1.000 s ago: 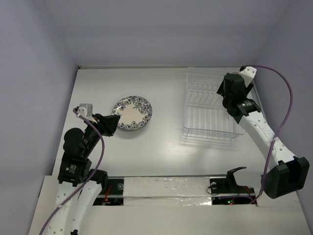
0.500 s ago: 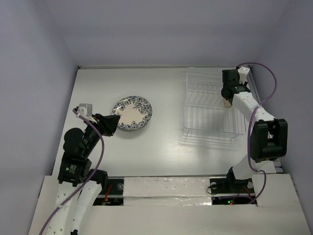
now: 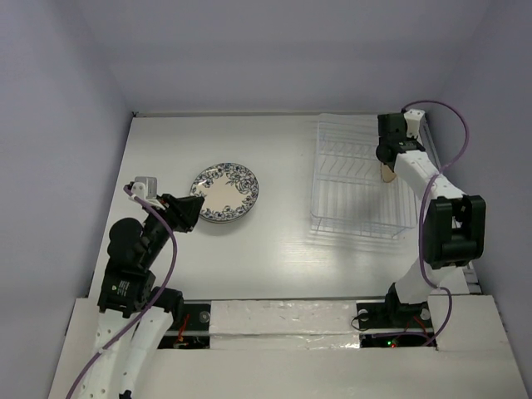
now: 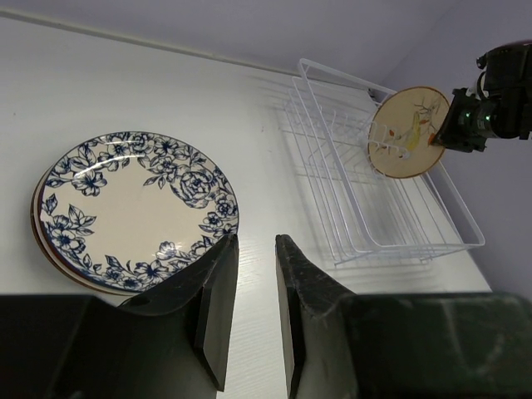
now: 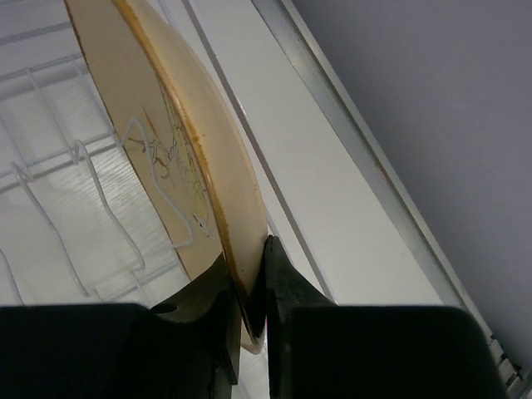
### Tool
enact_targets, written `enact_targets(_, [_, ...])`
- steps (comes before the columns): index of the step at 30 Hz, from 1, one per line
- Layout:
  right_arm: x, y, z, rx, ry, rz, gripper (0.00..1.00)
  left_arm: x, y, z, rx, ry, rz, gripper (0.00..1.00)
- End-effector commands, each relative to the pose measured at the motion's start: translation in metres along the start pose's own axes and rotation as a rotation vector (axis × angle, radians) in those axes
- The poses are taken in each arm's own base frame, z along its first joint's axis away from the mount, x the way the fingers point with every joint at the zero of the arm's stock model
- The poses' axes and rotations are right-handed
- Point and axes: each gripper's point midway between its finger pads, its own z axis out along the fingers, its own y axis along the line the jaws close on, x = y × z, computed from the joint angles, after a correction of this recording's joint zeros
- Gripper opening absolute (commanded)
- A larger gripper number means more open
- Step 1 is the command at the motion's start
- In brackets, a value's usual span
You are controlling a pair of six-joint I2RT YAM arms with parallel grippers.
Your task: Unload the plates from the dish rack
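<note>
Worktop [image 3: 283,249]: white, pale walls [image 3: 50,100] around.
Left pincer [image 4: 256,243]: low beside the stack [image 3: 224,193], jaws barely apart, holding nothing.
Stack: blue-floral plate [image 4: 137,199] on top, another rim beneath.
Dish rack [image 3: 357,195]: well right of it.
Tan plate [image 4: 409,131]: upright over the rack's far right, rim clamped in your right pincer [image 5: 247,274].
Risk: rim-only hold, so it could pivot or slip; swing early and the rack wire may snag it.

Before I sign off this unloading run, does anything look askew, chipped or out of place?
Nothing stands out. The right gripper is clamped on the rim of the tan plate, upright at the dish rack; the blue floral plate tops a flat, neat stack by the open left gripper.
</note>
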Motion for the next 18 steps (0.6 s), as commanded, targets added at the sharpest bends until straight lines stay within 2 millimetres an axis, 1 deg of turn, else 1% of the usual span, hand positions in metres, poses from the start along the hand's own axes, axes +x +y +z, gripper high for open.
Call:
enact_targets(1, [-0.01,-0.004,-0.003,0.021,-0.027,0.023,0.1,-0.006,-0.003,-0.002,0.012,-0.034,0.004,0.22])
enact_targets(2, [-0.013,-0.006,-0.005,0.027,-0.036,0.03,0.04,-0.007,-0.003,-0.001,0.012,-0.036,0.006,0.22])
enact_targets(4, [-0.02,-0.014,-0.01,0.043,-0.056,0.037,0.0,-0.005,-0.003,-0.001,0.014,-0.028,0.003,0.23])
enact_targets(7, [-0.035,-0.026,-0.024,0.044,-0.097,0.061,0.0,-0.005,-0.004,0.0,0.019,-0.029,0.004,0.23])
enact_targets(8, [-0.042,-0.029,-0.033,0.034,-0.119,0.073,0.0,-0.005,-0.003,0.0,0.016,-0.027,0.003,0.23])
enact_targets(10, [-0.049,-0.034,-0.043,0.04,-0.148,0.083,0.0,-0.005,-0.004,0.0,0.019,-0.029,0.004,0.23])
enact_targets(11, [-0.055,-0.036,-0.053,0.031,-0.173,0.091,0.0,-0.005,-0.004,0.0,0.019,-0.029,0.004,0.23])
enact_targets(12, [-0.058,-0.036,-0.06,0.023,-0.19,0.093,0.0,-0.005,-0.004,0.0,0.019,-0.029,0.004,0.23])
enact_targets(13, [-0.062,-0.04,-0.065,0.026,-0.203,0.102,0.0,-0.005,-0.004,0.0,0.019,-0.029,0.004,0.23])
enact_targets(14, [-0.064,-0.04,-0.072,0.019,-0.212,0.103,0.0,-0.005,-0.004,0.0,0.02,-0.027,0.004,0.23])
enact_targets(15, [-0.073,-0.043,-0.084,0.003,-0.237,0.124,0.0,-0.005,-0.004,0.0,0.019,-0.025,0.003,0.23])
enact_targets(16, [-0.076,-0.049,-0.089,0.008,-0.247,0.135,0.0,-0.004,-0.004,0.001,0.02,-0.023,0.003,0.23])
enact_targets(17, [-0.079,-0.049,-0.097,-0.008,-0.258,0.136,0.0,-0.004,-0.004,0.001,0.02,-0.025,0.003,0.23])
enact_targets(18, [-0.086,-0.054,-0.105,-0.014,-0.272,0.153,0.0,-0.005,-0.004,0.001,0.02,-0.025,0.003,0.23])
